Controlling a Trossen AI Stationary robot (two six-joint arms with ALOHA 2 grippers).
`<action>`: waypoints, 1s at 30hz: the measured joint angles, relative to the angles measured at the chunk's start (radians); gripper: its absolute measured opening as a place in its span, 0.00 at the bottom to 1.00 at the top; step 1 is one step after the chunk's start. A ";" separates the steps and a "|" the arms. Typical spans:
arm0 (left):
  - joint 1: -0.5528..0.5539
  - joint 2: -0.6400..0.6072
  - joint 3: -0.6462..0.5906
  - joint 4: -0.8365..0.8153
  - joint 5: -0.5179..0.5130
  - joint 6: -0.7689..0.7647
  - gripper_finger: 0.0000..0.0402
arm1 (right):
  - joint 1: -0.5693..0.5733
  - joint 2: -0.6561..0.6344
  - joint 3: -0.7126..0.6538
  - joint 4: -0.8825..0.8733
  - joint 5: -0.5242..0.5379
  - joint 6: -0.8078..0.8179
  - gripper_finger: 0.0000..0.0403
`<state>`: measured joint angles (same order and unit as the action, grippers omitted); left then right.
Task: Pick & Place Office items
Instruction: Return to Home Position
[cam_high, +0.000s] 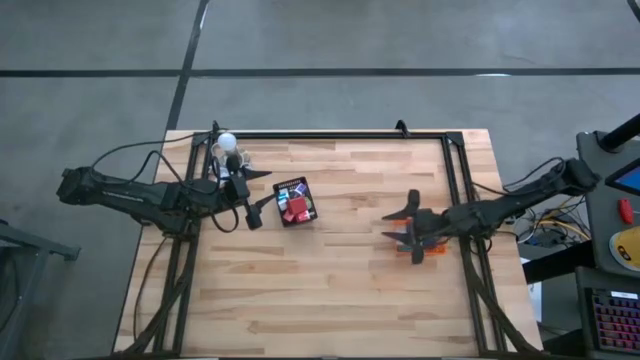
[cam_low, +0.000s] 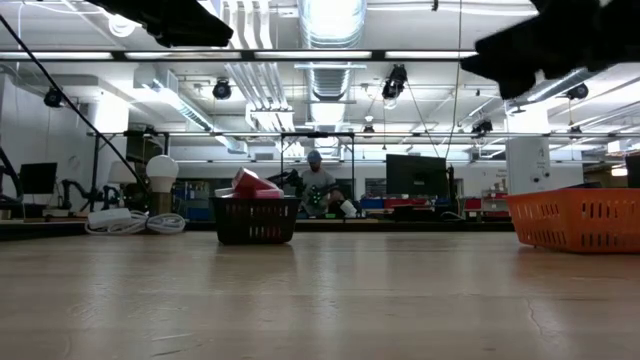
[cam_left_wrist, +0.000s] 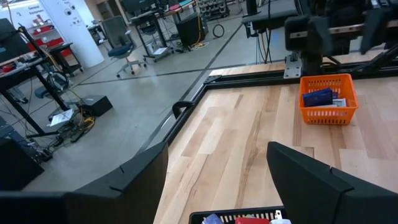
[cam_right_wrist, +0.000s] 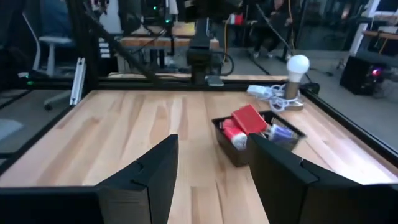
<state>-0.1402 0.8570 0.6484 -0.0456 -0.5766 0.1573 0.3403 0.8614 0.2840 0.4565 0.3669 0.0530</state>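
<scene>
The office items are small red, blue, white and green pieces heaped in a black mesh tray at the table's middle left. In the right wrist view a red block sticks up from the heap. My left gripper hangs open just left of this tray, whose rim shows between its fingers. My right gripper is open above the orange tray on the right. That orange tray holds a blue piece and some pale ones.
A white round bulb with pale cords stands near the far left corner. A black frame runs along the table's edges. Bare wood lies between the two trays and across the near half. A person sits in the room beyond.
</scene>
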 joint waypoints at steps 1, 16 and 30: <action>0.000 0.000 0.000 0.000 0.000 0.000 0.69 | 0.000 -0.038 -0.036 0.009 0.003 -0.003 0.46; 0.000 0.000 0.000 0.000 0.000 0.000 0.69 | 0.007 -0.349 -0.275 0.010 -0.001 -0.014 0.46; 0.000 0.000 0.000 0.000 0.000 0.000 0.69 | 0.058 -0.466 -0.275 -0.030 0.126 -0.128 0.46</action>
<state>-0.1399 0.8570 0.6484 -0.0456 -0.5767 0.1572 0.3986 0.3953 0.0090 0.4267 0.4927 -0.0755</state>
